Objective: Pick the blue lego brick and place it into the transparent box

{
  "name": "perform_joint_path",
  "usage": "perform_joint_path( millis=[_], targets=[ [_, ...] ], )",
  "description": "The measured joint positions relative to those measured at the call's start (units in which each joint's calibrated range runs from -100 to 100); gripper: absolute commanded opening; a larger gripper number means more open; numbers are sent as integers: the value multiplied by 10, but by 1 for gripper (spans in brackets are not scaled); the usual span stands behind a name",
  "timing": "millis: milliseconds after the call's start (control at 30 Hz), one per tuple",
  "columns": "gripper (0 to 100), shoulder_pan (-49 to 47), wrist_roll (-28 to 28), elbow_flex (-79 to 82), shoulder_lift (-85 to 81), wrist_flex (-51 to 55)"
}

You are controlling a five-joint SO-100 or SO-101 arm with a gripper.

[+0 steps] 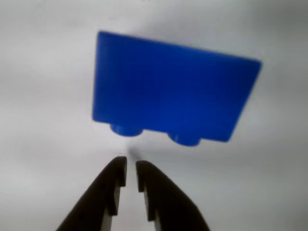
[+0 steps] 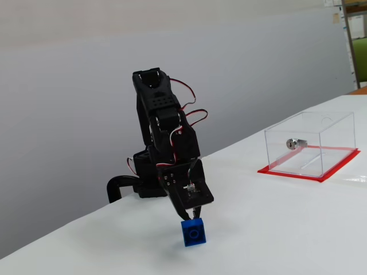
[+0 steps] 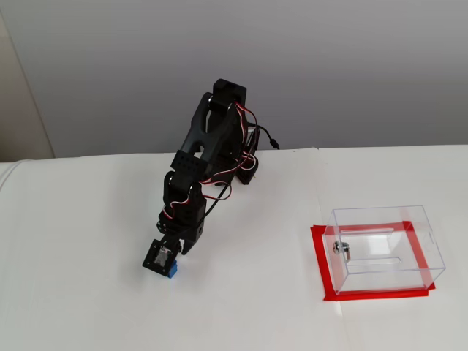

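Note:
The blue lego brick (image 1: 173, 89) fills the upper half of the wrist view, its studs pointing toward my gripper (image 1: 131, 161). The two black fingers stand almost together with only a thin slit, and nothing is between them. The brick lies just beyond the tips. In a fixed view the brick (image 2: 193, 232) rests on the white table with the gripper (image 2: 188, 216) right above its back edge. In the other fixed view only a corner of the brick (image 3: 173, 270) shows under the wrist. The transparent box (image 2: 338, 134) (image 3: 376, 212) stands far to the right on its red base.
A small silver fitting (image 2: 293, 143) (image 3: 341, 248) sits on one wall of the box. The arm's base (image 2: 143, 183) is clamped at the table's far edge. White tabletop (image 3: 256, 292) stretches between the brick and the box.

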Motion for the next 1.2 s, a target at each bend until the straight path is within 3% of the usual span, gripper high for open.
perform_joint_path(
  millis=[133,400,600,1200],
  targets=[
    [11,0,0,10,0,-3],
    [13,1,0,19,-30,-3],
    [26,-9,0,36,-79,-3],
    [27,-40,0,-10,-120,13]
  ],
)
